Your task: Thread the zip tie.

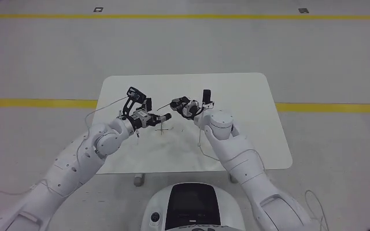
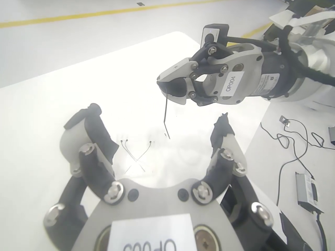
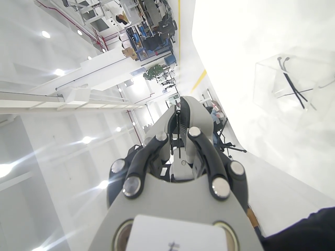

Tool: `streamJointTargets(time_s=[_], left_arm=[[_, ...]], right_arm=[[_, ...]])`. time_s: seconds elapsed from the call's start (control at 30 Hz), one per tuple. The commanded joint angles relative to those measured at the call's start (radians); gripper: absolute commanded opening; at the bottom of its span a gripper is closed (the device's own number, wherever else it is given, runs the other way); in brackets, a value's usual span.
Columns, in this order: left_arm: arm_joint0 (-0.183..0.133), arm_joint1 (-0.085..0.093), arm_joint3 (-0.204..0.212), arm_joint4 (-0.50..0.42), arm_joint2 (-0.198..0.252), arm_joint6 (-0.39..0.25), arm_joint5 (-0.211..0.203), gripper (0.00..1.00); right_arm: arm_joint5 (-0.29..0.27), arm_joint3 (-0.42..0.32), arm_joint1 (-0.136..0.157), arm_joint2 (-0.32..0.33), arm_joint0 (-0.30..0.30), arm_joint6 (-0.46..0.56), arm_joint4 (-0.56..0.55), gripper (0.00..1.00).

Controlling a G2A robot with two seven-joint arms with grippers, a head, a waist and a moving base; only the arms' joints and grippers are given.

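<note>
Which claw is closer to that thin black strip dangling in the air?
Right. The right gripper is shut on the zip tie, which hangs from its tip. The left gripper is open, facing the tie without touching it.

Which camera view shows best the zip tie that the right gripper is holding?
The left wrist view: the zip tie hangs free below the shut right gripper, its length visible. The right wrist view shows it edge-on inside the gripper; the top view, barely a thin line.

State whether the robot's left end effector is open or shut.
Open: the left end effector has its black-padded fingers wide apart, gripping nothing.
</note>
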Motion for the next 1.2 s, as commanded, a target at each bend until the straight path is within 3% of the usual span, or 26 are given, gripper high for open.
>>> streamJointTargets(time_s=[0.0,0.1,0.13,0.33,0.87,1.17], left_arm=[[0.004,0.003,-0.006,0.009,-0.002,0.006,0.000,1.00],[0.014,0.008,-0.021,0.017,-0.002,0.025,0.000,0.96],[0.016,0.009,-0.025,0.019,-0.002,0.029,0.000,0.86],[0.022,0.018,-0.044,0.023,0.006,0.050,0.000,0.50],[0.002,0.042,-0.052,-0.002,0.045,0.064,0.000,0.42],[-0.021,0.046,-0.043,-0.016,0.077,0.068,0.000,0.38]], right_arm=[[0.006,-0.008,0.003,0.007,-0.004,0.011,0.009,0.00],[0.009,-0.020,0.007,0.014,-0.013,0.019,0.016,0.00],[0.009,-0.024,0.008,0.015,-0.015,0.019,0.017,0.00],[0.007,-0.042,0.012,0.015,-0.029,0.010,0.022,0.00],[-0.017,-0.074,0.022,-0.008,-0.057,-0.002,-0.013,0.00],[-0.028,-0.088,0.027,-0.019,-0.067,0.016,-0.020,0.00]])
